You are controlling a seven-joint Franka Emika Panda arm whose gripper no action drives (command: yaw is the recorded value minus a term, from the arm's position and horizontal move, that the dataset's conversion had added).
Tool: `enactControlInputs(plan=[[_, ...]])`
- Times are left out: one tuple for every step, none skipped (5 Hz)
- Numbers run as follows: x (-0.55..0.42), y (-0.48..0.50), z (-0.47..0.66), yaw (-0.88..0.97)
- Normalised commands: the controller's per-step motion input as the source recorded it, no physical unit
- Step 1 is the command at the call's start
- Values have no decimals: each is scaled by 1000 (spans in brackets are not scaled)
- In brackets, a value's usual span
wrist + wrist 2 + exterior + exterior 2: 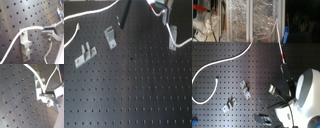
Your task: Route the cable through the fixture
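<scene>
Closest to my first wrist camera, my end effector (44, 32) is pinched narrow on the cable (21, 33), a thin white cord with a rope-like twist. It leaves my fingertips, runs across the top of the fixture (25, 43) and bends away in a long curve. That clip is a slim strip of dull silver metal, standing upright on the surface (15, 15), with two small tabs stepping out of its face. In the second wrist view the cable (37, 75) passes right against the fixture (38, 87), though I cannot tell whether it sits inside a slot or only lies over it.

Matte black board with a regular grid of small holes makes up the surface (139, 95). In the first exterior view the fixture (172, 41) stands near the first exterior view's right edge, long axis vertical. Well apart toward the first exterior view's left stand a bent angled bracket (110, 36) and a flat bracket with two prongs (85, 54). Much bare board lies open below them.

In the second exterior view the cable (222, 62) sweeps in a long loop across the board.
</scene>
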Motion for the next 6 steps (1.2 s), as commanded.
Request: enactControlInputs(plan=[[27, -72, 75, -837], [59, -122, 1, -837], [42, -68, 39, -946], [58, -141, -15, -877], [65, -119, 0, -906], [62, -144, 0, -869]])
